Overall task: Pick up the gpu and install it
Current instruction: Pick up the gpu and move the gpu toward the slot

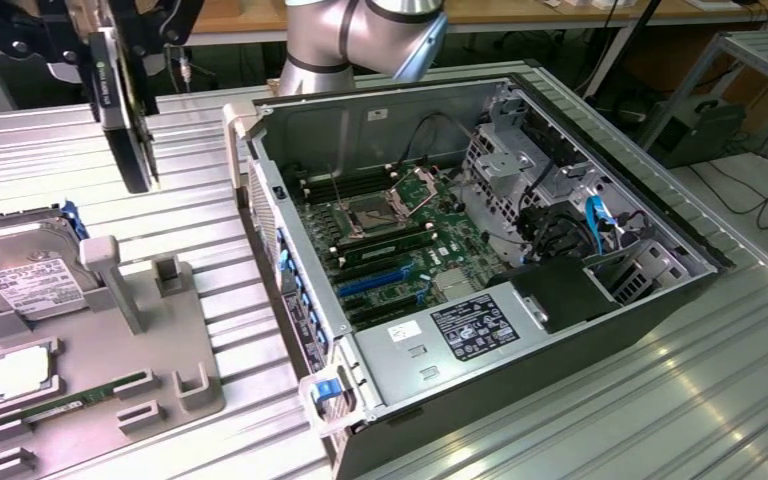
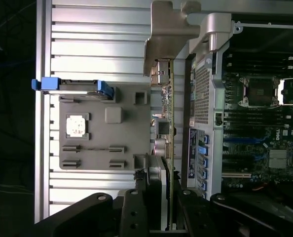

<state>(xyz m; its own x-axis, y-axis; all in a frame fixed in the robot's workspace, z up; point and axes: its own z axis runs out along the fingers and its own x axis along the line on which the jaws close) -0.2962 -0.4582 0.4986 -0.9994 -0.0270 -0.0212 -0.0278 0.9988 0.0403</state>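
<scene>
The gpu (image 1: 128,130) hangs upright in the air at the exterior view's upper left, a thin dark card with a small green logo near its top. My gripper (image 1: 120,40) is shut on its upper edge, above the ribbed metal table and beyond the grey fixture. In the wrist view the gpu (image 2: 169,123) shows edge-on, its silver bracket (image 2: 168,34) at the far end, with my gripper (image 2: 167,202) clamped on either side of it. The open computer case (image 1: 291,110) lies toward the exterior view's right, its motherboard with blue expansion slots (image 1: 377,285) exposed.
A grey fixture (image 1: 117,350) on the table carries a silver hard drive (image 1: 24,280), a processor chip (image 1: 17,375) and a green memory stick (image 1: 84,400). The arm's base (image 1: 344,40) stands behind the case. Inside the case are a power supply (image 1: 471,325) and drive cages (image 1: 531,160).
</scene>
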